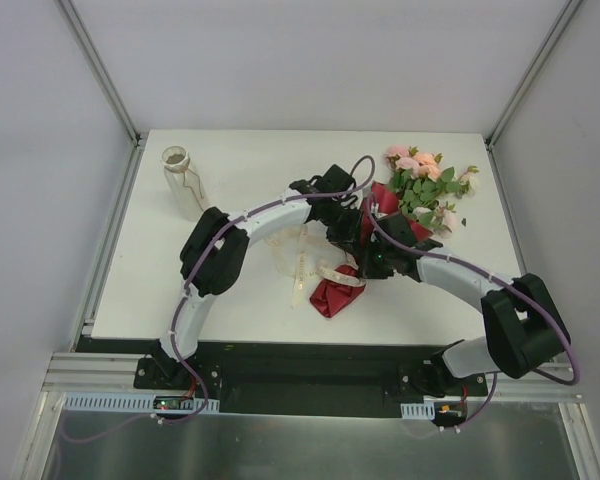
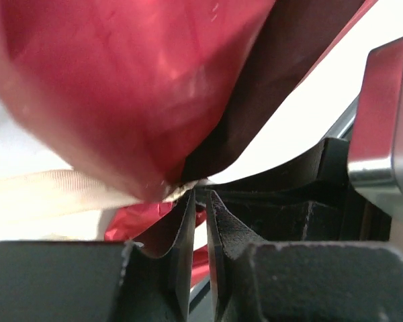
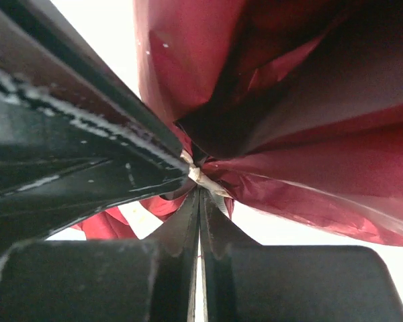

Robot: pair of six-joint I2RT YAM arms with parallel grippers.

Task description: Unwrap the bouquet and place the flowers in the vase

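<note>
- On the bench [image 1: 230, 150], right of centre: bouquet [image 1: 385, 198] lying flat, flowers [image 1: 425, 180] fanned toward the far right corner, dark red wrapping paper [image 1: 332, 295] trailing toward the near edge.
- Vase [image 1: 183, 180] upright at the far left corner, well apart from everything else.
- Cream ribbon [image 1: 300, 270] in loose loops just left of the paper tail; looks undone or close to it.
- Left pincer [image 2: 200, 196]: fingers nearly together, thin slit between, tips right at the junction of ribbon and paper. Cannot tell about an actual grip.
- Right pincer [image 3: 199, 191]: pressed together, tips against the cream bit at the paper's gathered waist. Cannot tell about anything thin caught between.
- Step in hand, by my read: freeing ribbon and paper at the waist, stems not yet out.
- Doing it well: anchor the paper with one pincer, pull with the other along the bench and away from the blooms, not upward. Avoids dragging the whole bundle.
- Pinch paper or ribbon only; check for no stem inside the pinch before pulling.
- Short slow pulls, re-grip further along after each bit of slack.
- Risk: glossy paper slipping out of a shallow pinch; go deeper on the fold.
- Later: narrow vase neck, so plan on one stem at a time.
</note>
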